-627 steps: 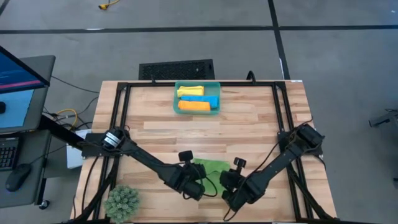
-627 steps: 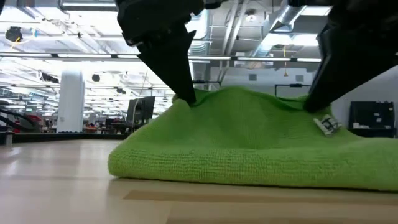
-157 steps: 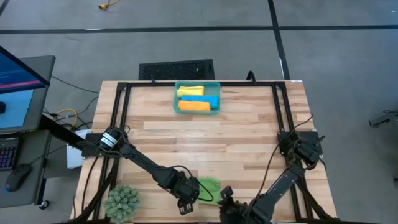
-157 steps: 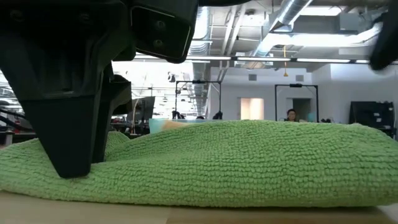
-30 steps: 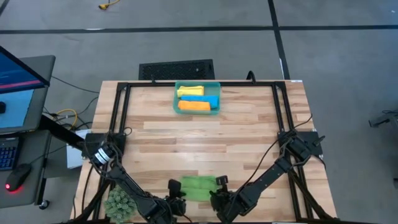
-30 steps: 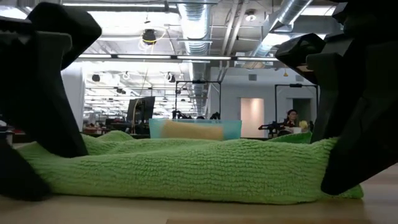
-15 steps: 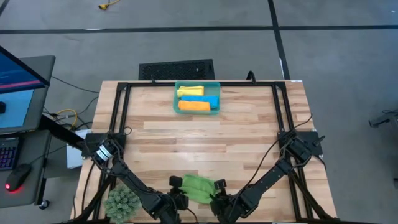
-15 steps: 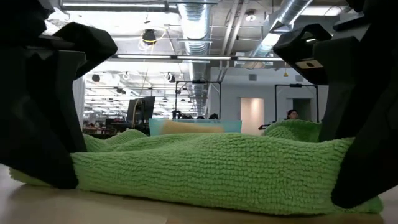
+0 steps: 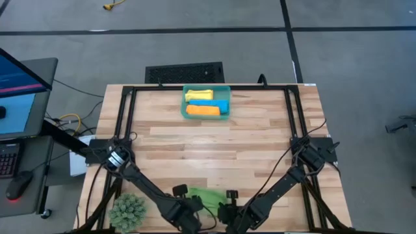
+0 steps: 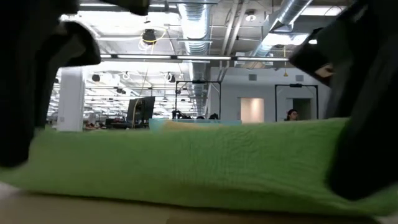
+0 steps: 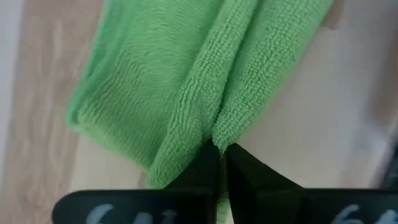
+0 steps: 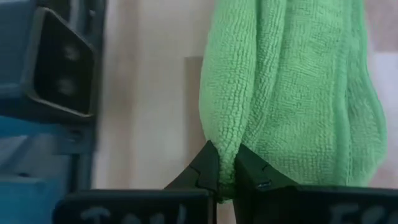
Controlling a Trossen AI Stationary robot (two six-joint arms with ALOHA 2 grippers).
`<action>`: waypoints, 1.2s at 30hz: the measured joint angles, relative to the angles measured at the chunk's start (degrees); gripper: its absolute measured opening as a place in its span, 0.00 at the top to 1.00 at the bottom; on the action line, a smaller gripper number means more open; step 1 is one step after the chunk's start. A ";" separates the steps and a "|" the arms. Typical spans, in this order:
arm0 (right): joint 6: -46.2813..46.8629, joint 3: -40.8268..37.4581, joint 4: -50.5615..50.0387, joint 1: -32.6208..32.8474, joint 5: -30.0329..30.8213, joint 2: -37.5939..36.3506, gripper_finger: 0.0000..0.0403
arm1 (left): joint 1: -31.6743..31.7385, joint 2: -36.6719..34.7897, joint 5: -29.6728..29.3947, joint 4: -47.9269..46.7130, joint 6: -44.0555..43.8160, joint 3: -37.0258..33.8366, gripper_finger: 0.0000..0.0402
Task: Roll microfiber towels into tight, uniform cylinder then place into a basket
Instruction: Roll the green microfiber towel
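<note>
The green microfiber towel [image 9: 207,194], folded into a thick band, is at the table's near edge between my two grippers. My left gripper [image 9: 190,208] is shut on its left end and my right gripper [image 9: 225,209] on its right end. In the low view the towel [image 10: 199,162] stretches across between the two dark hands. The teal basket [image 9: 225,91] stands at the far middle of the table. In it lie a yellow roll [image 9: 198,95], a blue roll [image 9: 214,103] and an orange roll [image 9: 203,111]. My left gripper pinches a fold of the towel at its left end [image 11: 214,134] between its two fingers, from above and pointing steeply down. Several layers run into the pinch. The cloth spreads away from the fingertips [image 11: 208,163] over the wood. My right gripper pinches the towel's right end [image 12: 222,146] between its two fingers, slanting down from the near side. Several folded layers bunch at the fingertips [image 12: 208,163]. The rest of the towel lies stretched out beyond them.
A spiky green plant ornament [image 9: 127,210] sits at the table's near left corner, close to my left arm. A black frame [image 9: 123,130] runs along the table's sides. A black grate [image 9: 184,71] lies on the floor beyond the far edge. Bare wood lies between towel and basket.
My left gripper has shut on the towel's left end, turned about and come down. My right gripper has stayed shut on the right end. The towel has been let down between them: in the low view its top edge stands lower than before.
</note>
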 joint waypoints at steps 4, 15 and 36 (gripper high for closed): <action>4.43 0.28 1.20 0.63 -0.21 -0.02 0.91 | 2.32 0.00 5.76 -3.25 0.57 3.88 0.99; 0.68 0.41 7.03 1.90 0.90 -0.14 0.91 | 11.62 -0.11 22.86 -9.59 4.45 6.30 0.99; -0.99 -0.66 11.03 -0.74 -0.47 -0.28 0.92 | 26.49 -0.26 31.77 -9.06 6.76 6.26 0.98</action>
